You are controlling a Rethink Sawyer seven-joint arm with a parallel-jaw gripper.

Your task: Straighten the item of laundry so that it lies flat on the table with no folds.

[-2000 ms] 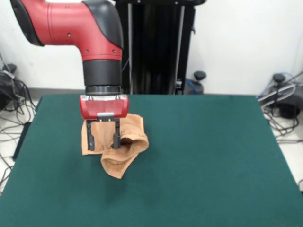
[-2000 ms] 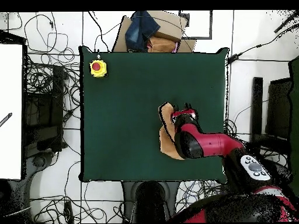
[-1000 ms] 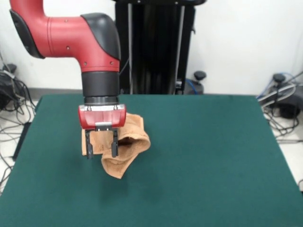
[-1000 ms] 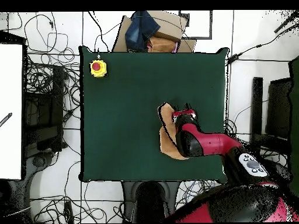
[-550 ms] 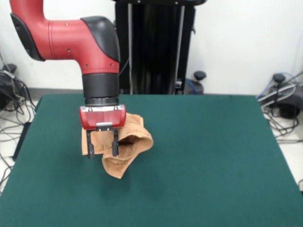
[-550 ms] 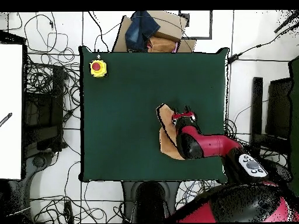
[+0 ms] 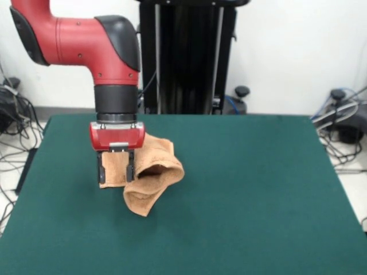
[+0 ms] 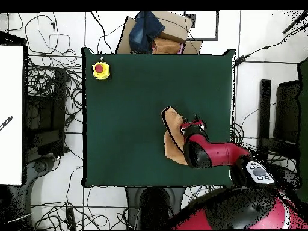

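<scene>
The peach-orange towel (image 7: pixel 153 173) lies crumpled on the left part of the dark green table (image 7: pixel 258 189). One end is folded over in a loop and a corner points toward the table's near edge. My gripper (image 7: pixel 116 180) is open and slants down over the towel's left edge, with its fingers (image 7: pixel 130 169) in front of the cloth. I cannot tell whether they touch it. In the overhead view the towel (image 8: pixel 171 129) shows beside the gripper (image 8: pixel 192 124) near the table's (image 8: pixel 126 120) right side, partly hidden under the arm.
A yellow box with a red button (image 8: pixel 100 70) sits on one table corner in the overhead view. A cardboard box with blue cloth (image 8: pixel 153 33) stands beyond the table's edge. Cables lie on the floor around the table.
In the front view my gripper has shifted left, staying over the towel's left part. The towel has barely changed shape.
</scene>
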